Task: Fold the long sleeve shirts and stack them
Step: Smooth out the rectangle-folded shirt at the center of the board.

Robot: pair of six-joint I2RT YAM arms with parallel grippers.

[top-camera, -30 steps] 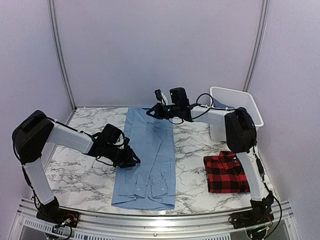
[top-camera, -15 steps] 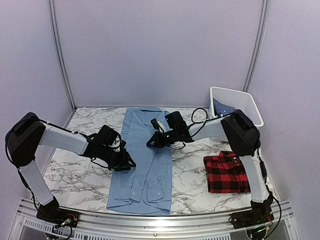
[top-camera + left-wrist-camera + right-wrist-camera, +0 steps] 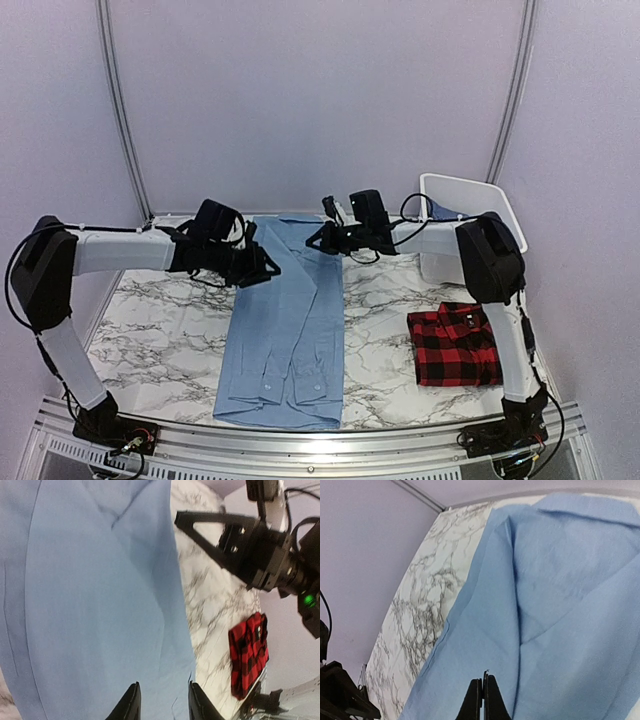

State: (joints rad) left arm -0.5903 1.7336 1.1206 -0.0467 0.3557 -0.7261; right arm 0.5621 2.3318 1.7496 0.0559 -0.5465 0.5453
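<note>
The light blue long sleeve shirt [image 3: 290,330] lies lengthwise down the middle of the table, collar at the back, sides folded in. My left gripper [image 3: 267,270] hovers over its left shoulder area, and in the left wrist view the left gripper [image 3: 163,685] is open with only flat blue cloth [image 3: 100,605] beneath it. My right gripper [image 3: 313,240] hangs over the upper chest, and in the right wrist view the right gripper [image 3: 483,677] is shut with nothing pinched above the blue cloth [image 3: 560,605]. The folded red-and-black plaid shirt [image 3: 455,345] rests at the right.
A white bin [image 3: 490,205] stands at the back right with darker blue patterned cloth [image 3: 440,210] inside. The marble tabletop [image 3: 160,340] shows on both sides of the blue shirt. Walls close in the back and sides. The right arm [image 3: 255,545] crosses the left wrist view.
My left gripper has moved from the shirt's left edge at mid-table back toward the shoulder. The right gripper swept forward over the shirt, then returned near the collar. The shirt's hem shifted slightly left.
</note>
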